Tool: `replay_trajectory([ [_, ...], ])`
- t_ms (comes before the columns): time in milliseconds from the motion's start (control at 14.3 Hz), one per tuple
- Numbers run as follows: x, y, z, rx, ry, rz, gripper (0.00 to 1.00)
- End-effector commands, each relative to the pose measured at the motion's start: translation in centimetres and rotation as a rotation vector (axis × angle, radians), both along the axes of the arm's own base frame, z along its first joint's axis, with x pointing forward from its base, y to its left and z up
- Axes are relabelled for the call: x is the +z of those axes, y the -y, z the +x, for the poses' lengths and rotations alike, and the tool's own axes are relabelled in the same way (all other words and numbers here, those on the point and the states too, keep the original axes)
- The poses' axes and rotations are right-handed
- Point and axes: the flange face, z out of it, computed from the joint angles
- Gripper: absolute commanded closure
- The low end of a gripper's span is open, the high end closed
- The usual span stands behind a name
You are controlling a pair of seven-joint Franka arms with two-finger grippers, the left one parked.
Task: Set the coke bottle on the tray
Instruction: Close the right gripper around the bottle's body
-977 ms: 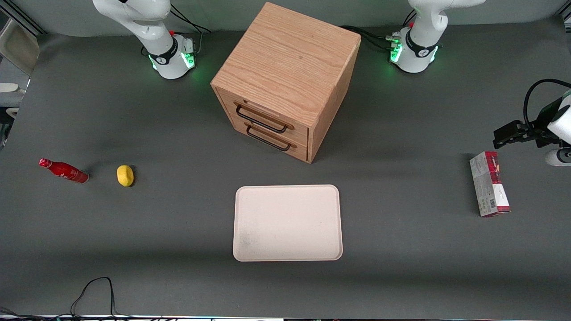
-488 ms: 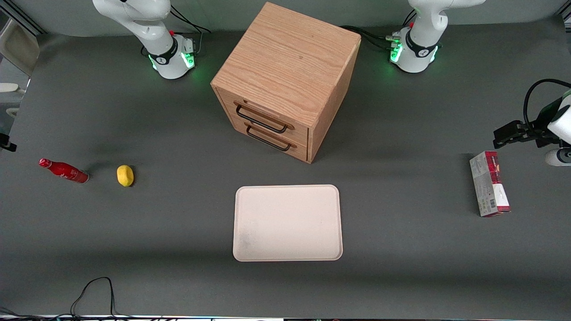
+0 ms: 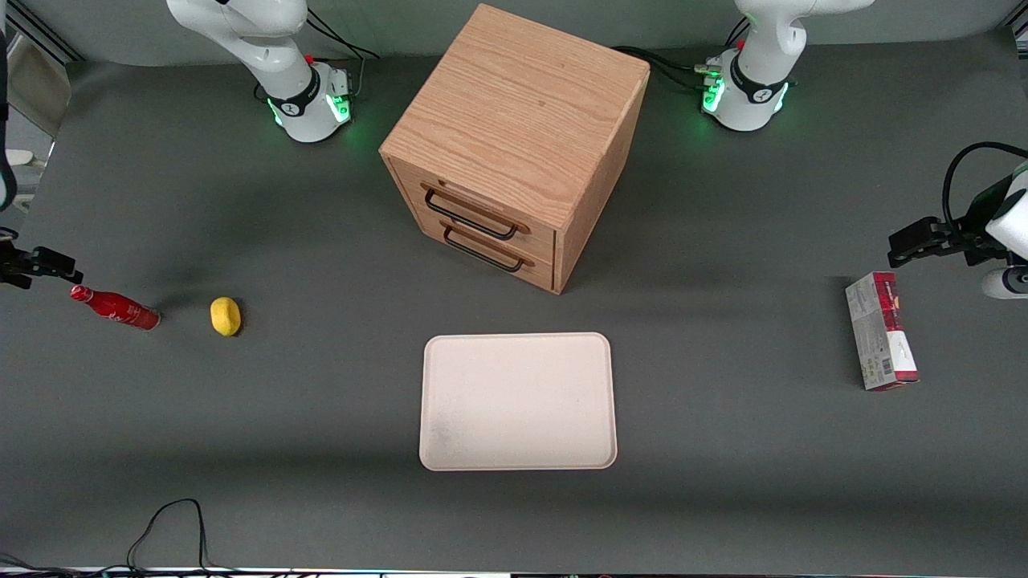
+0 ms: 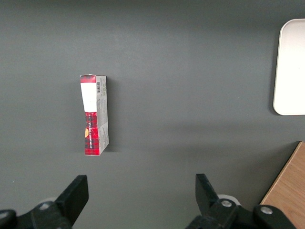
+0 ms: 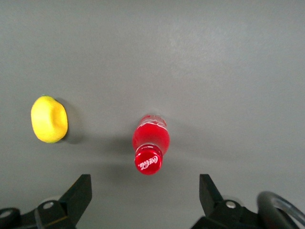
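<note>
Item one, the bottle [image 3: 115, 307]: we find it standing upright on the desk [image 3: 321, 401] at the working arm's end, red cap up, with a lemon [image 3: 226, 315] near it and nothing touching it.

Item two, the tray [image 3: 518, 401]: bare, well apart from the bottle, nearer the front camera than the wooden drawer cabinet [image 3: 514, 144].

Item three, the claw [image 5: 143, 198]: we see it poised above the bottle, fingers [image 5: 76, 195] spread wide and holding nothing; in the wrist view the cap [image 5: 148, 161] sits between them, slightly off centre.

Item four, a carton [image 3: 880, 330]: lying toward the parked arm's end, no part of this job.

Risks, as we judge them: the bottle is slim and tall, so a descent that is off centre could let one finger strike the cap and topple it, sending it rolling toward the desk edge or the lemon. A grip on the smooth narrow neck could slip during the long carry to the tray.
</note>
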Motion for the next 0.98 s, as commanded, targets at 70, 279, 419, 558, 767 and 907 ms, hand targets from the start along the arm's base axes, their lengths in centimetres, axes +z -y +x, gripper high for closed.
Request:
replay_trajectory([
  [70, -3.2, -0.3, 0.6, 0.02, 0.008, 0.035, 0.0],
  [279, -4.9, 0.2, 2.2, 0.036, -0.006, 0.008, 0.0],
  [419, -5.0, 0.4, 2.6, 0.04, -0.006, 0.003, 0.0],
  [558, -5.1, 0.3, 2.7, 0.041, -0.007, 0.004, 0.0],
  [767, -4.9, 0.1, 2.7, 0.045, -0.009, 0.006, 0.06],
  [907, -4.8, -0.2, 2.5, 0.048, -0.018, 0.018, 0.31],
])
